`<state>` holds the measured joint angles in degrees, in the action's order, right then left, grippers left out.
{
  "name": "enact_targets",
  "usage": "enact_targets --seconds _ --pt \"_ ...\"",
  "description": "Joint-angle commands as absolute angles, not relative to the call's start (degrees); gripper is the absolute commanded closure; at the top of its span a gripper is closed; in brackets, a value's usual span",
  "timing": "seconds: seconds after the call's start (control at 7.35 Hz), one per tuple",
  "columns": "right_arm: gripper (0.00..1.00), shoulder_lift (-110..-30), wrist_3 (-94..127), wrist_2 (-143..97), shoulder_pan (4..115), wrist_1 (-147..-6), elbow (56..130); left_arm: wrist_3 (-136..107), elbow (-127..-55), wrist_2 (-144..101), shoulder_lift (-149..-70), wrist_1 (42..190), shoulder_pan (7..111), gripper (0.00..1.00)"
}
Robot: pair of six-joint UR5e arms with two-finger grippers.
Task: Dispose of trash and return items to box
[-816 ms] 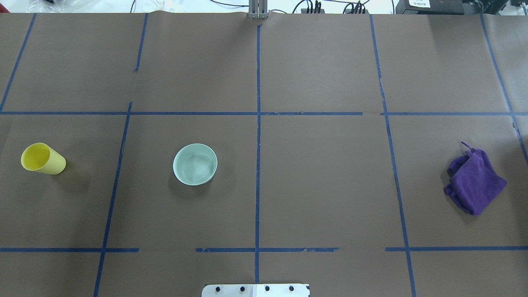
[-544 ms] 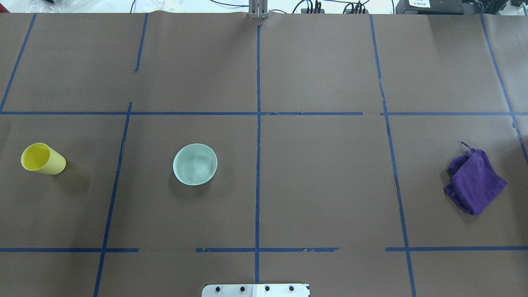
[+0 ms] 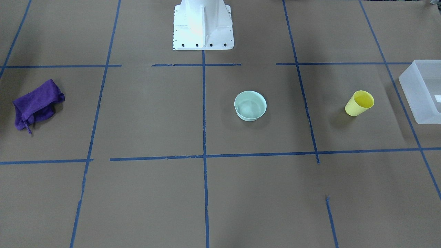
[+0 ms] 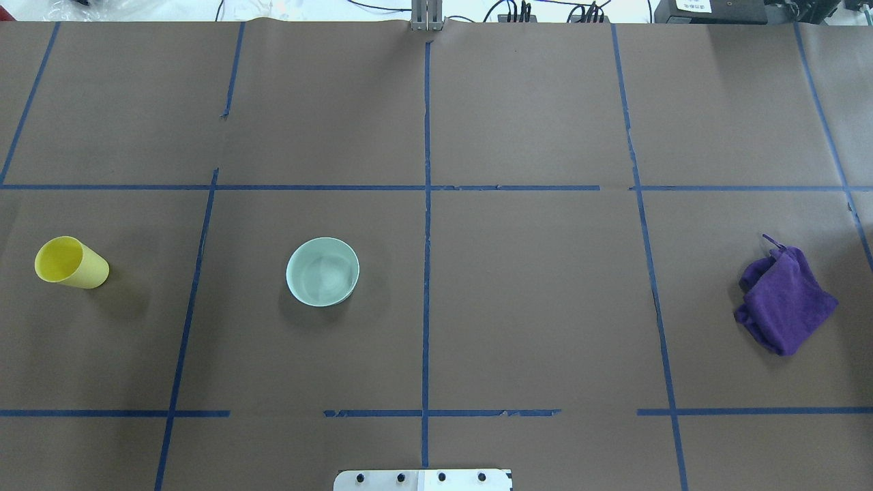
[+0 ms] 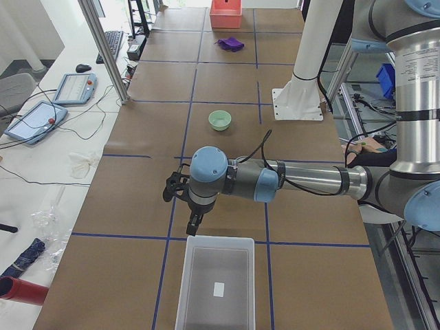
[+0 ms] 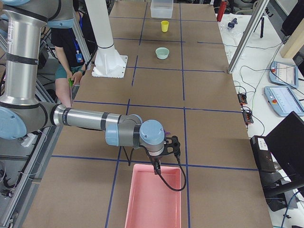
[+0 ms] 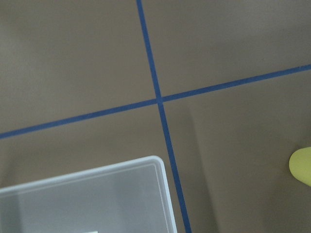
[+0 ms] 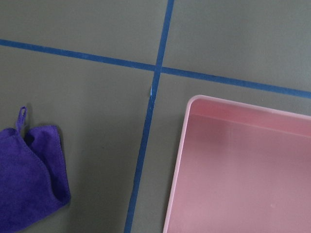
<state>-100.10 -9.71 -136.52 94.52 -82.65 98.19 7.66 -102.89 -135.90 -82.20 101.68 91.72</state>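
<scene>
The yellow cup stands at the table's left, at the right in the front view; its edge shows in the left wrist view. The mint-green bowl sits upright left of centre. The frosted box stands beyond the cup, at the table's left end. My left gripper hovers near the box's corner; I cannot tell whether it is open or shut. My right gripper hovers at the pink bin's edge; I cannot tell its state either.
A crumpled purple cloth lies at the table's right. A pink bin stands at the right end. The robot's white base is at the table's near middle. Blue tape lines cross the brown surface.
</scene>
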Motion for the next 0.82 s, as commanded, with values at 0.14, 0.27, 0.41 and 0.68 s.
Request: enact_targets --seconds 0.14,0.27,0.41,0.68 --pt "0.00 -98.96 -0.73 -137.02 94.48 -72.90 98.53 7.03 -96.80 -135.79 -83.93 130.93 89.12 0.00" --pt "0.00 -99.66 -0.79 -136.67 94.40 -70.08 98.26 6.94 -94.24 -136.31 -84.28 142.09 89.12 0.00" --pt "0.00 -99.58 -0.88 -136.67 94.39 -69.00 98.26 0.68 -92.48 -136.58 -84.20 147.25 89.03 0.00" --pt "0.00 -99.49 -0.61 -137.46 94.39 -68.30 98.70 -1.40 -92.72 -135.97 -83.59 151.68 85.11 0.00"
